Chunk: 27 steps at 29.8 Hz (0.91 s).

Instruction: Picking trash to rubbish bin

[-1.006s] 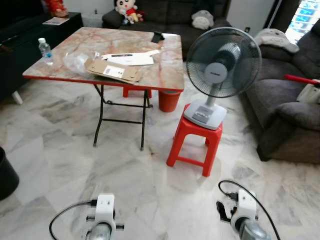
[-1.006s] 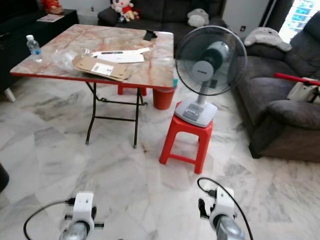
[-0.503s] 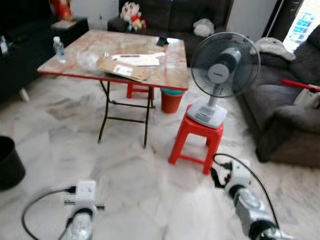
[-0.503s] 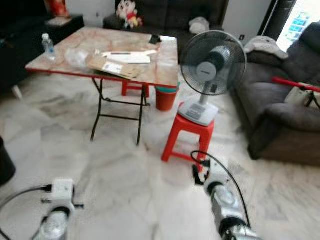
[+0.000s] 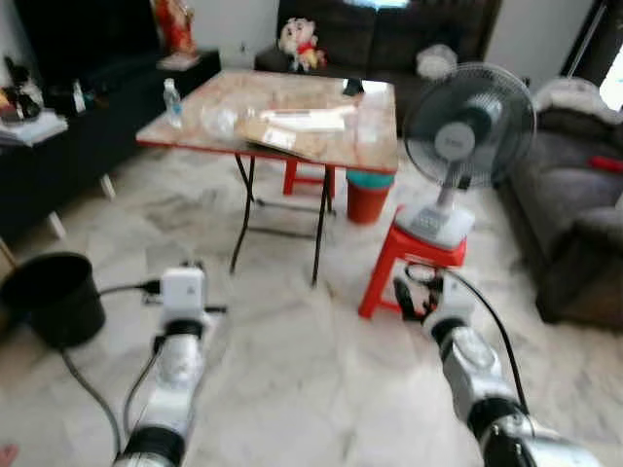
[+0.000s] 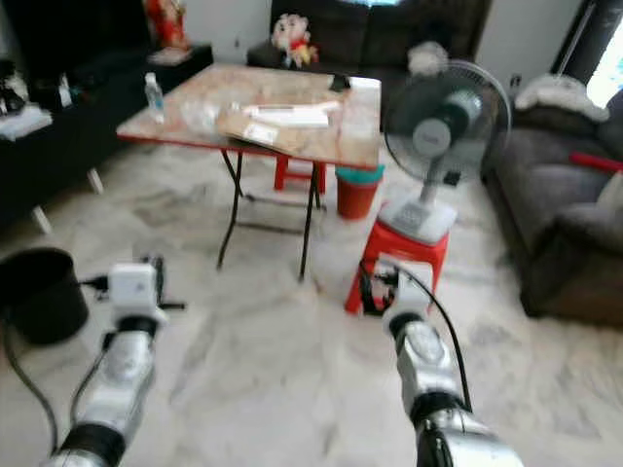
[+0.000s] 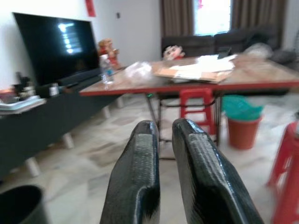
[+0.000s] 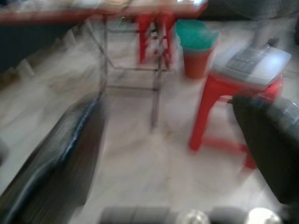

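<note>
The trash lies on the marble-topped folding table [image 5: 375, 146]: a crumpled clear plastic bag [image 5: 216, 121], a flattened cardboard box [image 5: 282, 139], white papers [image 5: 308, 119] and a water bottle [image 5: 172, 101]. A black rubbish bin [image 5: 54, 298] stands on the floor at my left. Both arms are held out forward over the floor, well short of the table. In the left wrist view my left gripper [image 7: 163, 128] is shut with nothing held and points at the table. In the blurred right wrist view my right gripper [image 8: 168, 109] is open and empty, facing the red stool.
A grey fan [image 5: 467, 125] stands on a red plastic stool [image 5: 413, 261] to the right of the table. A small orange bin with a teal liner [image 5: 368, 193] sits under the table. A dark sofa [image 5: 574, 233] lines the right, a black TV cabinet [image 5: 68, 156] the left.
The camera has shifted, bringing the black bin into sight at the left. Both arms have risen and reached forward from the lower edge.
</note>
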Motion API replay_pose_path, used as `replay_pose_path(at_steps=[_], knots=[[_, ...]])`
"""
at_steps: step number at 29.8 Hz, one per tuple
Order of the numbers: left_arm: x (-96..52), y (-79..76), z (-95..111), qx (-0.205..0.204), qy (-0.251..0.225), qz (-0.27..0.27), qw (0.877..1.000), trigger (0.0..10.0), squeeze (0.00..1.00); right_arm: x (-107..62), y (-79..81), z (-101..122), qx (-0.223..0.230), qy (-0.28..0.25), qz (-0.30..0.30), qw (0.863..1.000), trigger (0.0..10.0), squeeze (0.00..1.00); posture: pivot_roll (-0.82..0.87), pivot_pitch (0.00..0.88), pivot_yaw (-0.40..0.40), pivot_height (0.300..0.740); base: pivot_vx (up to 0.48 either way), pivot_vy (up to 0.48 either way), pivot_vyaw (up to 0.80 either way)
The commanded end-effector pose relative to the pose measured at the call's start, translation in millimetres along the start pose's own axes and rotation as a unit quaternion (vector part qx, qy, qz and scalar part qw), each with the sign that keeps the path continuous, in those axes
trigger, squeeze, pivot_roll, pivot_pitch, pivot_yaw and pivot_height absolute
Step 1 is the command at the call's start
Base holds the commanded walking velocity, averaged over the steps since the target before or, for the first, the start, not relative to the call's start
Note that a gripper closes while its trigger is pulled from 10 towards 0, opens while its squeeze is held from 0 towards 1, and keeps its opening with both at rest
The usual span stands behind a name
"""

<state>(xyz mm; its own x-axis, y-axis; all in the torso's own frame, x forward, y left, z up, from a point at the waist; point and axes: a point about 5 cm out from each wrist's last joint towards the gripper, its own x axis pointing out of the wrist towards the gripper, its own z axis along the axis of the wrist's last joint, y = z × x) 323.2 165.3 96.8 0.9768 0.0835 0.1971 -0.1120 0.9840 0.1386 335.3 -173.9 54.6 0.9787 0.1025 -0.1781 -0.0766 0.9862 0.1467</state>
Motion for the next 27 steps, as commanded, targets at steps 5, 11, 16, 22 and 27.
replay_pose_path(at_steps=[5, 11, 16, 22, 27], knots=[[7.8, -14.9, 1, -0.004, 0.026, -0.028, 0.999, 10.0, 0.00, 15.5, 14.4, 39, 0.002, -0.073, 0.015, 0.997, 10.0, 0.00, -0.02, 0.000, -0.062, 0.740, 0.269, 0.000, 0.00], [12.5, -14.3, 6, -0.012, 0.018, -0.026, 0.999, 10.0, 0.00, 19.5, 31.0, 46, 0.006, -0.088, 0.039, 0.995, 10.0, 0.00, -0.01, 0.000, -0.067, 0.740, 0.271, 0.000, 0.00], [13.4, -13.8, 7, -0.015, 0.019, -0.024, 0.999, 10.0, 0.00, 21.5, 42.8, 49, -0.024, -0.092, 0.059, 0.994, 10.0, 0.00, 0.00, 0.000, -0.073, 0.740, 0.274, 0.000, 0.00], [12.3, -15.8, 7, -0.016, 0.018, -0.025, 0.999, 10.0, 0.00, 21.4, 44.7, 48, -0.025, -0.091, 0.069, 0.993, 10.0, 0.00, 0.00, 0.000, -0.081, 0.740, 0.274, 0.000, 0.64], [11.8, -16.9, 7, -0.018, 0.017, -0.026, 0.999, 10.0, 0.00, 21.3, 49.9, 46, -0.030, -0.089, 0.081, 0.992, 10.0, 0.00, 0.00, 0.000, -0.086, 0.740, 0.275, 0.000, 0.80]])
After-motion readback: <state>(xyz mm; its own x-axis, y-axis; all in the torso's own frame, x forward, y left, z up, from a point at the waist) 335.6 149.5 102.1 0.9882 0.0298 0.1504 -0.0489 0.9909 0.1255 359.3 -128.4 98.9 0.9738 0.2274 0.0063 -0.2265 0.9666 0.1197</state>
